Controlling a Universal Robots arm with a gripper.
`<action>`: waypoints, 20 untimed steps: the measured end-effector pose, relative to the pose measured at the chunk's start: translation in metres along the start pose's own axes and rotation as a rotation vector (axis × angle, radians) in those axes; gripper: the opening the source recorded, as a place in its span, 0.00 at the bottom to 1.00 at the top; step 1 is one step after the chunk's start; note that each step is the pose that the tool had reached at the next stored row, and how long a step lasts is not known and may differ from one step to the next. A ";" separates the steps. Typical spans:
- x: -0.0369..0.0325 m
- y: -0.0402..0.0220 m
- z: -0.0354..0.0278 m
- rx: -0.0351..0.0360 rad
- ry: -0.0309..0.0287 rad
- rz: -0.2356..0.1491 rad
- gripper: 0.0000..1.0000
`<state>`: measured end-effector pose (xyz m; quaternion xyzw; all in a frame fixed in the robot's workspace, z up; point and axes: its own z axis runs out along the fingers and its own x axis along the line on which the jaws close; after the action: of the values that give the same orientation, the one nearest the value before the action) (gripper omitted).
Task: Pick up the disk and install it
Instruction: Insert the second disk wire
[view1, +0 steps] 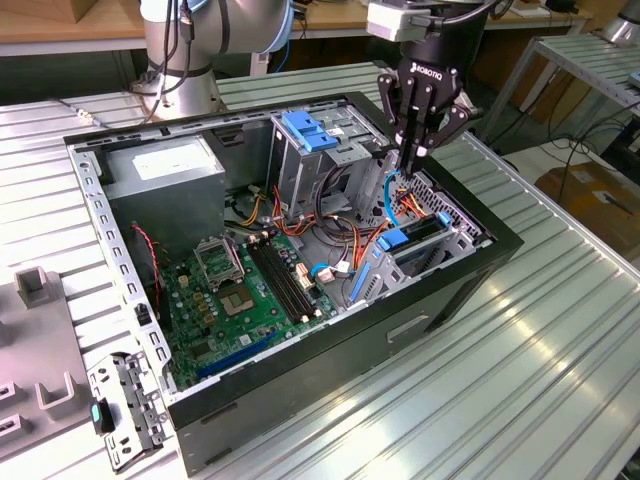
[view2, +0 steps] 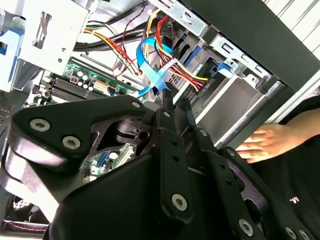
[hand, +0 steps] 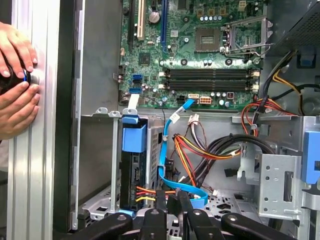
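Observation:
The disk (view1: 418, 240) stands on edge in the drive bay at the corner of the open computer case (view1: 455, 295) on the exterior view's right. Its blue carrier frame shows at both ends. In the first wrist view the disk (hand: 132, 167) is dark, sits under a blue tab and has red and yellow wires plugged into it. My gripper (view1: 411, 165) hangs just above the bay, a little beside the disk, with its fingers drawn together and nothing visible between them. A blue ribbon cable (hand: 165, 145) loops right by the fingertips (hand: 160, 198) and also runs past the gripper (view2: 178, 106).
A grey power supply box (view1: 165, 170) fills the case's far corner, and a metal cage with a blue latch (view1: 305, 130) stands beside my gripper. The green motherboard (view1: 250, 290) lies on the case floor. A person's hands (hand: 15, 75) rest on the table outside the case wall.

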<state>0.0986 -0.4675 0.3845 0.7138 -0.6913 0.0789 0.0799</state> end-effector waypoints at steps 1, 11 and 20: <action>0.0001 0.0000 -0.0002 0.0000 0.0001 0.000 0.24; 0.0001 0.0000 -0.0072 -0.0069 0.0042 0.000 0.24; -0.0026 -0.0010 -0.0056 -0.0357 0.0035 0.066 0.24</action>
<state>0.0996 -0.4636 0.3894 0.6888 -0.7157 0.0704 0.0912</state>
